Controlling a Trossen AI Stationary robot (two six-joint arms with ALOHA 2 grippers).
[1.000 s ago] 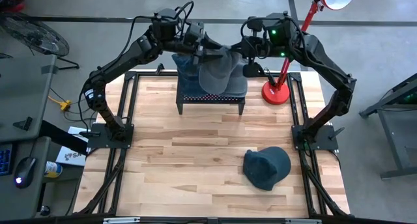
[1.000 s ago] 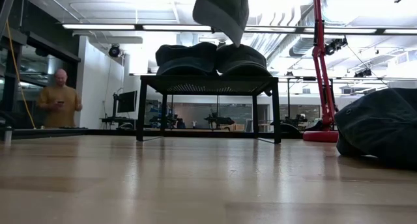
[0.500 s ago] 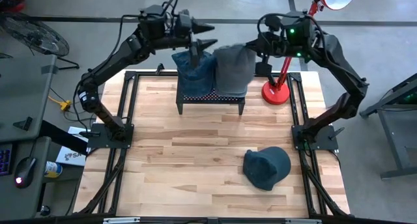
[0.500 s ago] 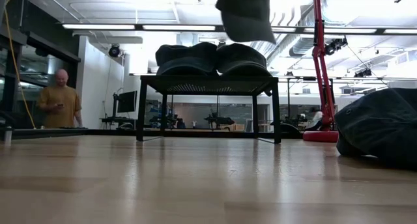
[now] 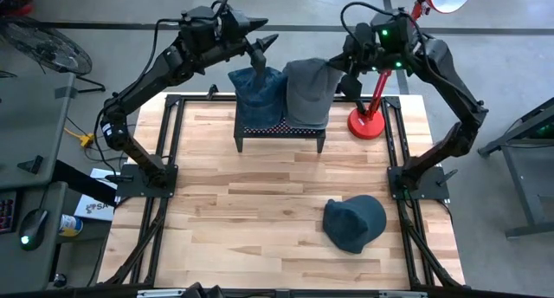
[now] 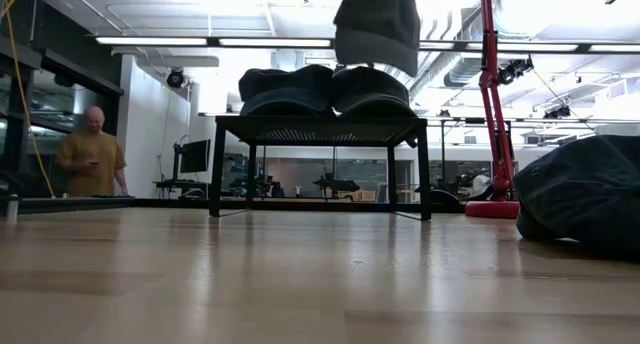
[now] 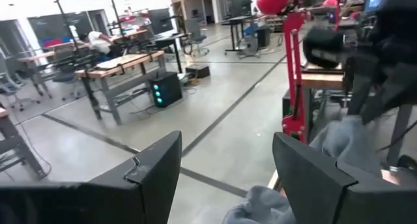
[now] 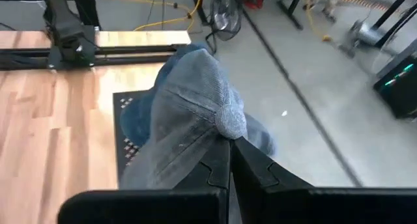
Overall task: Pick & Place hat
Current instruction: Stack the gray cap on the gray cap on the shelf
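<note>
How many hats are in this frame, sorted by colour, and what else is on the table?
Grey hat, hanging from the right gripper above the rack: 1
Dark hats on the rack: 2
Dark hat on the table: 1
Black rack: 1
Red lamp: 1
Total: 4 hats, 6 things. The low view shows two dark hats side by side on the rack; the overhead hides one under the grey hat.

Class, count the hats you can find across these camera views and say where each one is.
4. A grey hat hangs from the right gripper above the rack; two dark hats sit on the rack; one dark hat lies on the table. Others may be hidden.
</note>
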